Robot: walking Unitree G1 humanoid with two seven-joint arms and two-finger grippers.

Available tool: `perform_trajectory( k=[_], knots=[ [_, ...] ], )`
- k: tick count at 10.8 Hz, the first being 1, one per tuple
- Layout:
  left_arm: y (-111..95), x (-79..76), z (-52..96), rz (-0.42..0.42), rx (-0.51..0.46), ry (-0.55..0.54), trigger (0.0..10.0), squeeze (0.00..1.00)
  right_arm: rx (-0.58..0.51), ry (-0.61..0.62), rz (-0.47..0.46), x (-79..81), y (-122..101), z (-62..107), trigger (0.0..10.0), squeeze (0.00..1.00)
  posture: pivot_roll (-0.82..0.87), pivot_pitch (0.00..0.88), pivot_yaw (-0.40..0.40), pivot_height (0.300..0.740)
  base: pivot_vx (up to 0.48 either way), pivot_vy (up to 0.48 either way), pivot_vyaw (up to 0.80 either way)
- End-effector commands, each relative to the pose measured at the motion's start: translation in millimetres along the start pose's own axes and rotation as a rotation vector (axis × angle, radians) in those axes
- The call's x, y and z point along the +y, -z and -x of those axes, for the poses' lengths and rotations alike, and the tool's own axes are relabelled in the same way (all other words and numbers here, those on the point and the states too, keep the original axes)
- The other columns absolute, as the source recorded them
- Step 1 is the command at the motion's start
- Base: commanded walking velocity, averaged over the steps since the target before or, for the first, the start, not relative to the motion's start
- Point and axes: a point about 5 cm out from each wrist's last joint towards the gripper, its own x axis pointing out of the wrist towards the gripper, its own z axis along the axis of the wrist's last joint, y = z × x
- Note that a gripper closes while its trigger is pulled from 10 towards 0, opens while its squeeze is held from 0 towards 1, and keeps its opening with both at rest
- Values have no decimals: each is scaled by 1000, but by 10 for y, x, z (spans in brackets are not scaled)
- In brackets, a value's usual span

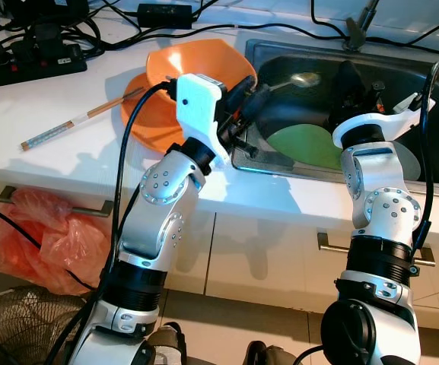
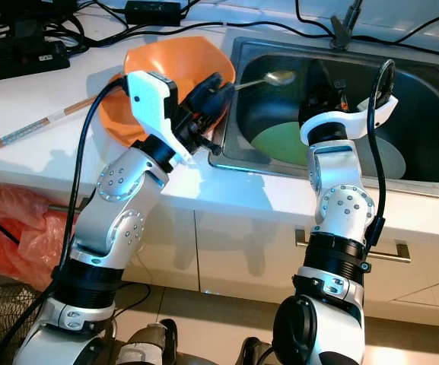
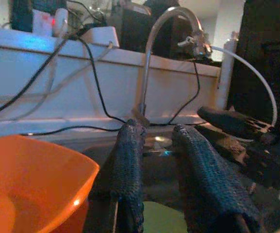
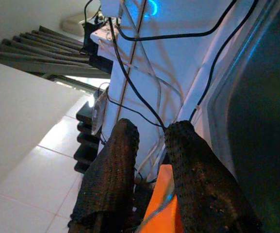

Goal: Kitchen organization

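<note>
A metal spoon [image 1: 303, 78] juts out level over the steel sink [image 1: 280, 47]. Its handle runs back into my left gripper [image 1: 253, 99], which is shut on it at the sink's left rim. The spoon's shiny bowl [image 3: 158, 141] glints just past the fingertips in the left wrist view. An orange bowl [image 1: 196, 65] rests on a second orange dish [image 1: 147, 114] on the white counter, right beside that gripper. A green plate [image 1: 303, 144] lies in the sink. My right gripper [image 1: 360, 87] hovers above the plate, fingers [image 4: 115, 160] close together with nothing between them.
A pale plate [image 1: 409, 160] lies in the sink's right part. Chopsticks [image 1: 74, 122] lie on the counter to the left. A power strip [image 1: 29, 65] and cables run along the back. A faucet [image 3: 152, 48] arches over the sink. An orange plastic bag [image 1: 36, 236] hangs from a drawer.
</note>
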Motion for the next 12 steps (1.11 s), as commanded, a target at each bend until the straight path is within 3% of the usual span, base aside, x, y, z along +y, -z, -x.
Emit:
perform_trajectory(
  k=[1, 4, 12],
  knots=[
    [-83, -18, -44, -15, -43, 0, 10000, 0, 1, 3, 22, -1, -24, 17, 10000, 0, 198, 154, -30, 740, 0, 0, 0],
    [-146, -4, -47, 0, -92, -15, 10000, 0, 7, 12, 27, -24, -10, 17, 10000, 0, 201, 151, -32, 740, 0, 0, 0],
    [-111, -107, -43, 39, -82, 66, 10000, 0, 14, 15, 27, -26, 12, 18, 10000, 0, 202, 151, -31, 740, 0, 0, 0]
  ],
)
